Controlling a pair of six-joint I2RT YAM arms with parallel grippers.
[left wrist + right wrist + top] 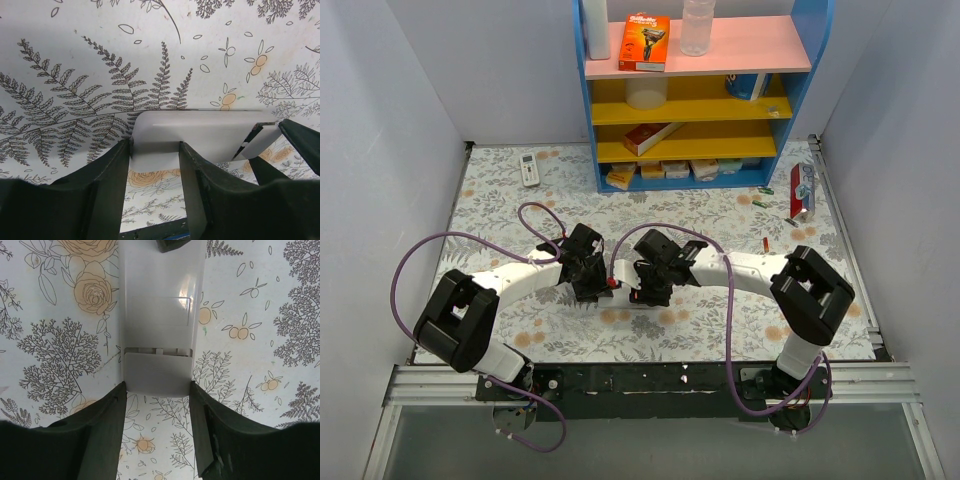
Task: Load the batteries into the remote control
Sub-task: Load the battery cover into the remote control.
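Remote control (625, 272) is held up between the two arms at mid-table, above the flowered table (720, 325), back side up.

Right gripper (157, 387): jaws are clamped across the width of one end of the remote. Both fingers (112, 415) lie flush on its edges.

Left gripper (155, 150): jaws stand a narrow way apart, with a strip of the other end between them. Whether they bear on it cannot be told.

Battery cover (157, 371): a seam and slot are seen just above it, so it is judged part-slid, not yet off. It sits right between the right fingers.

Batteries: none is seen in either wrist view. A small red speck (611, 283) is noted just beside the left gripper, and a thin red sliver (764, 243) on the table beyond the right arm. Both are too small to be identified.

Risks, as judged:
- The cover may be pinned by the right grip, so it could jam or flex when pushed.
- If the left jaws are loose, the remote may be twisted out of the single firm grip and dropped.
- A freed cover could be flicked onto the patterned cloth, where white parts are easily lost.
- Cells this small could be fumbled or rolled away.
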